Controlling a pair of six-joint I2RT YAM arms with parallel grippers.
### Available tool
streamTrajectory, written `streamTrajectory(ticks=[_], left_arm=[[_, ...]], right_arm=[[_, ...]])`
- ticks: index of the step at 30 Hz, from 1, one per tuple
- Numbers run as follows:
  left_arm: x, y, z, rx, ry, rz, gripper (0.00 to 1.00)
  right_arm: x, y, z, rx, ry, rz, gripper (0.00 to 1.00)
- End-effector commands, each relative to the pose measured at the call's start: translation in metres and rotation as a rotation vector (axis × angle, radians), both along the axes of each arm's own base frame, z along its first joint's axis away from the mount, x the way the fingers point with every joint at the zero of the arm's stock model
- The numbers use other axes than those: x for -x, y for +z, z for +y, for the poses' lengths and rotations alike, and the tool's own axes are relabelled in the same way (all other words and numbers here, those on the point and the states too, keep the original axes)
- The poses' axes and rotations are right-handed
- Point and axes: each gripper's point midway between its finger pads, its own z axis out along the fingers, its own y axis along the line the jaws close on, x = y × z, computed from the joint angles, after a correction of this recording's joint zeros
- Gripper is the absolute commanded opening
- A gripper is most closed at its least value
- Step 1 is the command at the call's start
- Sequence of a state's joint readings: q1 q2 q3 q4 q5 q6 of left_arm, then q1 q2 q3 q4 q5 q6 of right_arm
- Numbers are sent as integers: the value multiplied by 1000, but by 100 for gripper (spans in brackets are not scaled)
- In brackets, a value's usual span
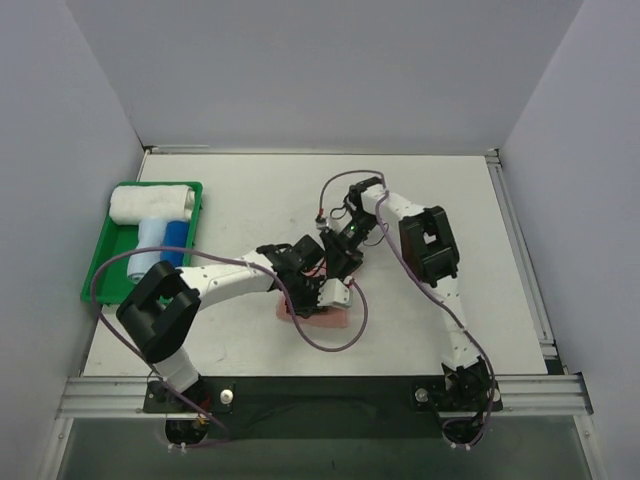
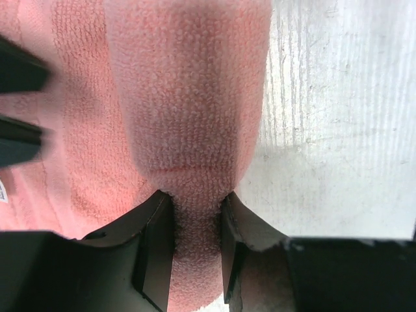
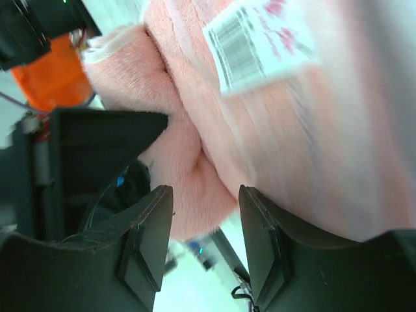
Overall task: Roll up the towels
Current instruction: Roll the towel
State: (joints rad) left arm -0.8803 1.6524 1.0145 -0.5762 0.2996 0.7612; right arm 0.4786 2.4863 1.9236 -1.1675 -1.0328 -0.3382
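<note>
- Your salmon pink towel [image 1: 325, 318] lies on the table [image 1: 450, 180], near the middle and towards the near edge, under the two wrists where they meet.
- Your left gripper [image 2: 195, 250] is clamped on it. The left wrist view shows the fingers [image 2: 156, 247] pinching the end of a thick, rounded hump of pink cloth, with flat cloth spreading out to the left of it.
- That hump reads as a roll only partly formed, so count this towel as in progress and not finished.
- Your right gripper [image 3: 205, 247] has its jaws standing apart with a lobe of the pink cloth between them. You cannot tell from this view whether they press on the cloth or merely flank it.
- The towel's label [image 3: 260, 39] shows loose above the right gripper, and the cloth there looks bunched instead of wound.
- At the far left, the green tray [image 1: 95, 275] holds a light blue towel [image 1: 150, 245] as a short cylinder. It appears to be already rolled and put away.
- Beside the light blue towel sits a dark blue roll [image 1: 178, 240], and a white roll [image 1: 150, 203] lies across the far end of the tray.
- By this reckoning, three of your four towels are done. What is left is to wind the flat pink part onto the hump until it makes a tight cylinder.
- Watch the loose end near the label, because it may unwind if your grip slackens.
</note>
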Motion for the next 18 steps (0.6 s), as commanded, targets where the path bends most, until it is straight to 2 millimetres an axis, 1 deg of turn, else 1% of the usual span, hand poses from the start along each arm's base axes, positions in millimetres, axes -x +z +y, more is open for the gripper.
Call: streamTrajectory(ticks=[1, 2, 3, 4, 5, 6, 7, 8, 9, 10, 11, 12, 13, 14, 15, 16, 17, 18], left_arm=[[68, -28, 40, -168, -10, 407, 15], [63, -24, 35, -160, -6, 418, 15], [60, -24, 35, -156, 9, 438, 15], [65, -25, 37, -173, 12, 488, 14], [61, -23, 33, -164, 10, 500, 14], [61, -20, 38, -183, 25, 539, 14], [61, -24, 37, -187, 33, 579, 14], [53, -21, 30, -167, 36, 582, 15], [53, -19, 33, -182, 46, 615, 15], [49, -25, 34, -184, 64, 651, 15], [45, -26, 33, -184, 73, 663, 15], [37, -24, 30, -189, 85, 673, 16], [31, -35, 34, -216, 110, 712, 16], [27, -37, 34, -215, 119, 735, 16], [18, -34, 30, -201, 133, 751, 17], [13, -40, 30, -185, 153, 796, 17], [10, -39, 29, -174, 157, 815, 18], [6, -38, 28, -170, 161, 831, 19]], right_arm=[[-46, 68, -24, -14, -119, -214, 45], [-52, 93, -27, -41, -140, -278, 47], [-63, 106, -39, -51, -182, -314, 47], [-71, 119, -45, -60, -204, -358, 48], [-74, 139, -55, -70, -225, -423, 47], [-77, 147, -63, -65, -242, -455, 48], [-81, 150, -81, -38, -271, -483, 48], [-77, 168, -91, -50, -268, -557, 48], [-74, 174, -100, -44, -272, -589, 50], [-71, 177, -111, -22, -275, -624, 52], [-61, 189, -123, -19, -288, -666, 59], [-55, 193, -130, -16, -278, -695, 61], [-47, 199, -134, -20, -278, -717, 64], [-30, 209, -135, -39, -277, -744, 68], [-21, 216, -135, -61, -252, -781, 71], [-10, 219, -134, -73, -231, -804, 75], [9, 231, -130, -77, -177, -879, 82], [22, 222, -130, -59, -133, -886, 83]])
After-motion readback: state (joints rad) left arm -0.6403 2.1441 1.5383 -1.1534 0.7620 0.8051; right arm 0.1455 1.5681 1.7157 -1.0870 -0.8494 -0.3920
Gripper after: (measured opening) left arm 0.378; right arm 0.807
